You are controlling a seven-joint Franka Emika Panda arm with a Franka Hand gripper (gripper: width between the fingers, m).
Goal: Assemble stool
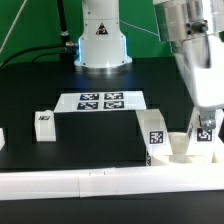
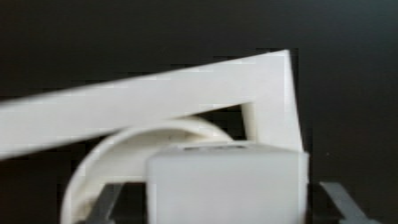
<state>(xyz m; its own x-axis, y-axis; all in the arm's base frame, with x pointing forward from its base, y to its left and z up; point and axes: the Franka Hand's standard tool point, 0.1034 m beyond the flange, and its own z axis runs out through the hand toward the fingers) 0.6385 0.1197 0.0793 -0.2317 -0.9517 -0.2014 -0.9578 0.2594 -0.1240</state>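
The stool's round white seat (image 1: 181, 149) lies at the exterior view's right, tucked against the white rails; its curved rim (image 2: 128, 158) shows in the wrist view. One blocky tagged leg (image 1: 153, 131) stands upright at the seat's left side. My gripper (image 1: 206, 127) is shut on a second leg (image 1: 207, 136), holding it upright at the seat's right side. In the wrist view that leg (image 2: 224, 178) fills the space in my gripper (image 2: 222, 202), with a dark finger on each side. I cannot tell whether it touches the seat. A third leg (image 1: 44, 122) lies on the table at the left.
The marker board (image 1: 100, 101) lies mid-table before the robot base (image 1: 100, 45). A long white rail (image 1: 90, 181) runs along the front and turns a corner (image 2: 249, 85) beside the seat. Another white part (image 1: 3, 137) is cut by the exterior view's left edge.
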